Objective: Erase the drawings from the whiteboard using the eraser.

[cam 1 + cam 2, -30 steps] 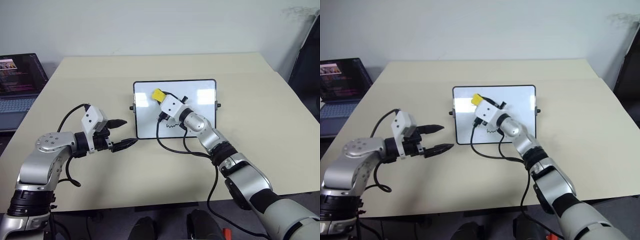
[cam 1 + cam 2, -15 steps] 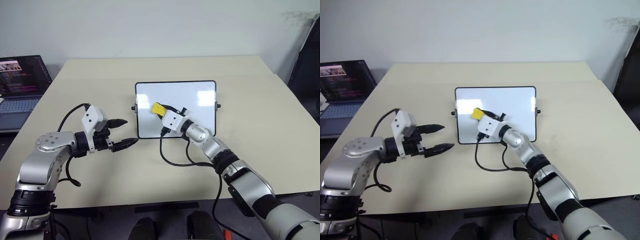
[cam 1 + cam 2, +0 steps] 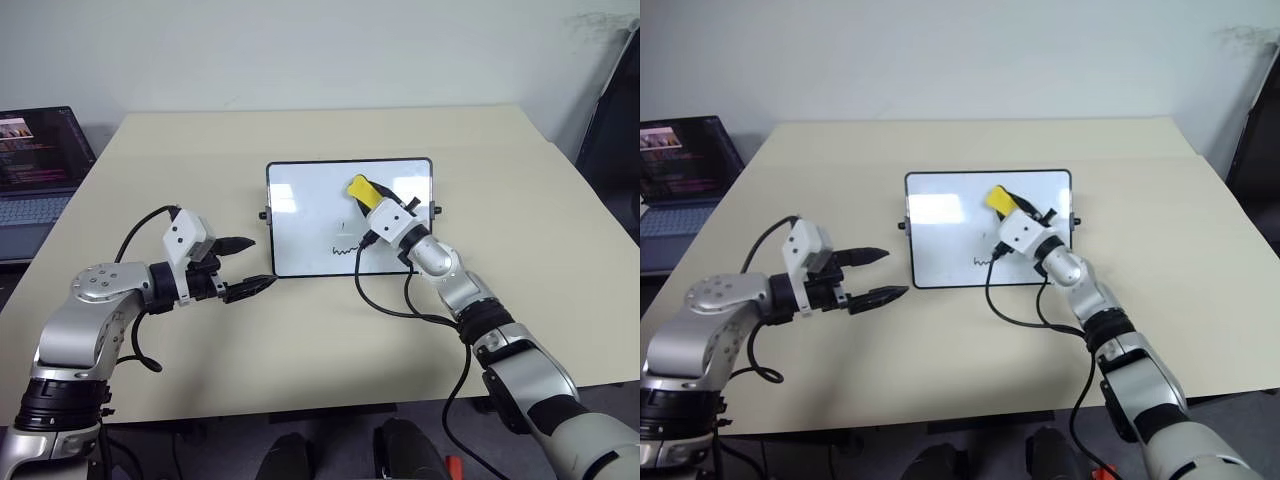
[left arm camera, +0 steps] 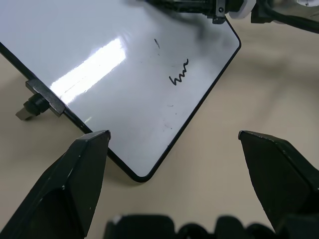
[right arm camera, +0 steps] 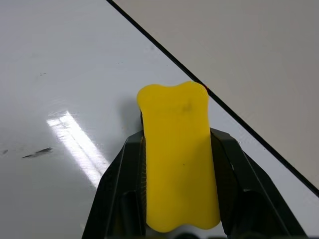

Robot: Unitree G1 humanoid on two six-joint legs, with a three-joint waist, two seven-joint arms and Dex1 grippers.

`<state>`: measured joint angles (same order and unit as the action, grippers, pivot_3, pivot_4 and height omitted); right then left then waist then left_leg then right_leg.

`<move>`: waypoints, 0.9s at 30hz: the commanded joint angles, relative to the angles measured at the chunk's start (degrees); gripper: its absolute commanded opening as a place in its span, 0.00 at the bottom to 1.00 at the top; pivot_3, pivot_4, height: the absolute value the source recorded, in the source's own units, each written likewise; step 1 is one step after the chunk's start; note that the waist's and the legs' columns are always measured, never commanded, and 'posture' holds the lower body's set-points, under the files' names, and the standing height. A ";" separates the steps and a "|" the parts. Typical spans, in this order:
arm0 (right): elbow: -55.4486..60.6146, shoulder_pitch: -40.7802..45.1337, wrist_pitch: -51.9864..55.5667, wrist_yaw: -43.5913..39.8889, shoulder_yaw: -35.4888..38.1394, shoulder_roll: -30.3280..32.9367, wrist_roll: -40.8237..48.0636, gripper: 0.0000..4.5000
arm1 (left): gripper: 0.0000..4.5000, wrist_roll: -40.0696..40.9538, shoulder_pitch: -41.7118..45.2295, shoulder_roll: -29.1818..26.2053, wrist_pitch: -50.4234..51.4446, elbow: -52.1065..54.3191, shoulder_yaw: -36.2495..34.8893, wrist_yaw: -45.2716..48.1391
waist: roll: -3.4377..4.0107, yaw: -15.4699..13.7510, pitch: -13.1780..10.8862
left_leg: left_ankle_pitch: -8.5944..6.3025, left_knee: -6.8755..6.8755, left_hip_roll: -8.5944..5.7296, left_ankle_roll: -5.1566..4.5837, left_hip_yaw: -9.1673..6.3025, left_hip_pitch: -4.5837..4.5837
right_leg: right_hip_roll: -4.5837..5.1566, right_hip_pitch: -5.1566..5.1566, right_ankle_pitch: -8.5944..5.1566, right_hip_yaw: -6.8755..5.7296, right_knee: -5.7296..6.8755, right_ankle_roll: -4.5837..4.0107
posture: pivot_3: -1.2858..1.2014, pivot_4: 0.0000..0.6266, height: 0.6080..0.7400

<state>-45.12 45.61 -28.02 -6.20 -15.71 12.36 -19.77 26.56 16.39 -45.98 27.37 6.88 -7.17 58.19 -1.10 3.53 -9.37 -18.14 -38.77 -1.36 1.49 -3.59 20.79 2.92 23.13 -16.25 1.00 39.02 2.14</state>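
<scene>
The right gripper [image 3: 362,193], clamped on the one yellow eraser [image 3: 359,187], has slid from the whiteboard's [image 3: 300,215] left half to its upper right, uncovering a squiggle [image 3: 345,249] and a faint stroke above it. The left gripper [image 3: 250,266] hangs spread and empty, left of centre. One beige tabletop [image 3: 300,330]; one laptop [image 3: 35,165] at the left edge.

Whiteboard [image 3: 300,215] lies flat at the middle of the table [image 3: 520,200], laptop [image 3: 35,165] off the table's far-left edge. Eraser [image 3: 361,190] sits over the board's right half toward its far edge, pinched in the right gripper [image 3: 366,196]; drawings [image 3: 345,249] are on the board nearer its near edge, just left of that arm. Left gripper [image 3: 245,266] hangs over the table just left of the board's near-left corner, apart from it.
</scene>
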 commanded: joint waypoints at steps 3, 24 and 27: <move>-0.59 -3.75 0.66 -1.36 -4.05 -2.81 -2.57 0.30 | 1.00 0.67 0.87 -1.01 -0.20 1.30 -1.46 0.43 | -0.01 0.27 0.01 | 0.00 -0.01 0.00 -0.01 0.01 -0.07 | -0.02 -0.02 0.03 0.01 0.07 -0.01 | 0.52 0.24 1.00; 24.00 -7.25 15.80 -13.37 0.89 -8.14 11.69 0.30 | 1.00 0.20 1.21 0.01 -0.75 0.71 -0.79 -0.31 | 0.04 0.31 -0.02 | 0.05 0.00 0.05 0.06 -0.15 0.13 | -0.10 0.12 0.13 -0.01 -0.07 -0.03 | 0.52 0.24 1.00; 41.28 -13.69 29.08 -20.27 3.38 -7.25 22.89 0.30 | 1.00 0.23 0.44 0.51 -1.26 0.82 -0.75 -0.37 | 0.05 -0.22 -0.03 | 0.01 0.06 0.05 0.06 -0.17 0.22 | -0.07 0.16 0.08 -0.03 -0.20 0.04 | 0.52 0.24 1.00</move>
<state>-13.41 33.33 -4.98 -22.87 -13.92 4.81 -3.11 26.52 16.98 -45.55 27.09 6.52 -6.88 58.03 -1.06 3.31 -9.40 -18.14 -38.69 -1.31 1.55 -3.76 21.03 2.87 23.30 -16.18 0.95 38.80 2.19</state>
